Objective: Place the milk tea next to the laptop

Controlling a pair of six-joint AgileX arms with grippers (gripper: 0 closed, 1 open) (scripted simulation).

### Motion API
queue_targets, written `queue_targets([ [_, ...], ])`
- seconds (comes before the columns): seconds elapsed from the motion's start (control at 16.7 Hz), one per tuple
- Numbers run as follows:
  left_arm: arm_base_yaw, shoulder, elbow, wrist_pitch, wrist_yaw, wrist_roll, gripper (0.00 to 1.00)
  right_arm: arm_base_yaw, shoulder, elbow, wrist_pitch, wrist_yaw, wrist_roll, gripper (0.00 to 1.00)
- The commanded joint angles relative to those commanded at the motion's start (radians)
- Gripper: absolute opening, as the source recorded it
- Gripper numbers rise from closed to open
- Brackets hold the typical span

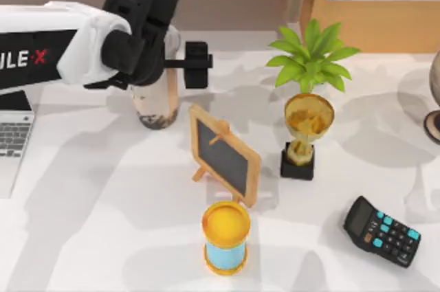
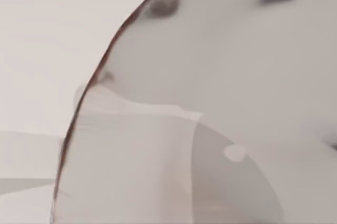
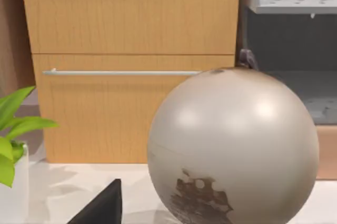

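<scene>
The left arm reaches in from the top view's left edge, and the left gripper [image 1: 159, 65] sits over the upper part of the milk tea [image 1: 155, 103], the tall clear cup whose beige drink and dark pearls show below the wrist. The fingers seem to lie on either side of the cup near its lid, but the wrist housing hides the contact, so whether they are pressed on it or apart I cannot tell. A black finger piece juts out to the right of the cup. The cup's base is near the table [image 1: 103, 223], though whether it touches or hangs just above is unclear.

In the left wrist view the cup wall [image 2: 221, 103] sits very close, pale and curved with a few dark spots.

The laptop [image 1: 12, 142] lies at the left edge, its keyboard corner visible, well apart from the cup. Right of the cup stands a small chalkboard easel [image 1: 225, 154], and in front of that a blue-and-yellow hourglass [image 1: 225, 238]. A gold trophy [image 1: 306, 134] on a black base stands beside a potted plant [image 1: 311, 58], and a black calculator [image 1: 382, 231] with teal keys lies toward the lower right.

The right wrist view faces a grey globe [image 3: 231, 145] before a wooden cabinet [image 3: 131, 50], with plant leaves [image 3: 13, 129] beside it
</scene>
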Motion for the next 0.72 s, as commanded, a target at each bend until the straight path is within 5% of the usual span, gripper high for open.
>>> queue_targets([
  [0.66,0.0,0.0,0.0,0.0,0.0,0.0,0.02,0.0,0.0,0.0,0.0,0.0,0.0,1.0],
  [0.72,0.0,0.0,0.0,0.0,0.0,0.0,0.0,0.0,0.0,0.0,0.0,0.0,0.0,1.0],
])
